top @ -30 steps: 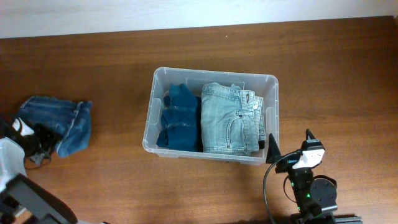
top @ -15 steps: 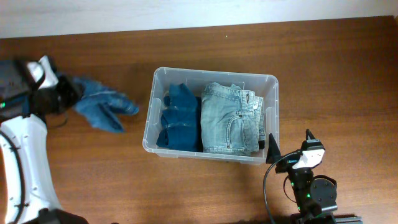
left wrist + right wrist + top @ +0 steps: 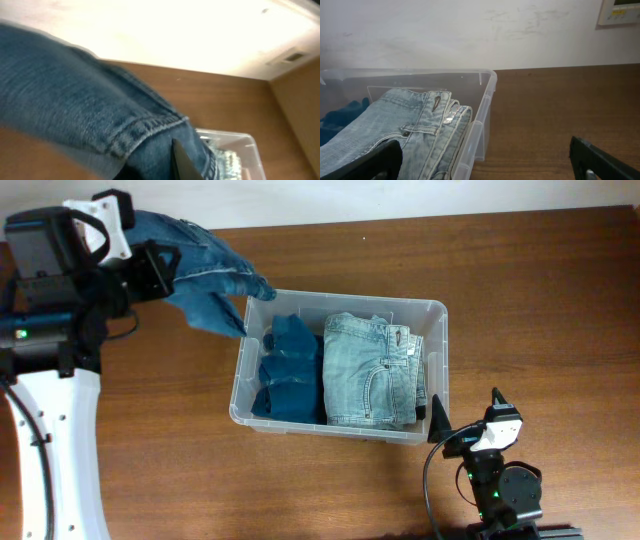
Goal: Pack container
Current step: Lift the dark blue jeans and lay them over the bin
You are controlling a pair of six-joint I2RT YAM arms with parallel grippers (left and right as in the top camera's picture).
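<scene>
The clear plastic container [image 3: 438, 360] sits mid-table and holds folded light-blue jeans [image 3: 372, 372] on the right and a dark blue garment [image 3: 285, 370] on the left. My left gripper [image 3: 160, 268] is shut on a blue denim garment [image 3: 210, 275] and holds it in the air above the container's far-left corner. In the left wrist view the denim [image 3: 75, 115] covers the left and lower middle of the frame, with the container [image 3: 240, 145] beyond. My right gripper [image 3: 468, 415] is open and empty, near the container's front right corner. The right wrist view shows the container wall [image 3: 482, 120] and jeans [image 3: 410, 130].
The brown wooden table [image 3: 540, 300] stretches all round the container. A pale wall runs along the far edge. The white left arm [image 3: 60, 440] reaches up along the left side.
My left gripper has lifted the denim garment from the table's left side and carried it up and right, to the container's far-left corner. The right arm has not moved.
</scene>
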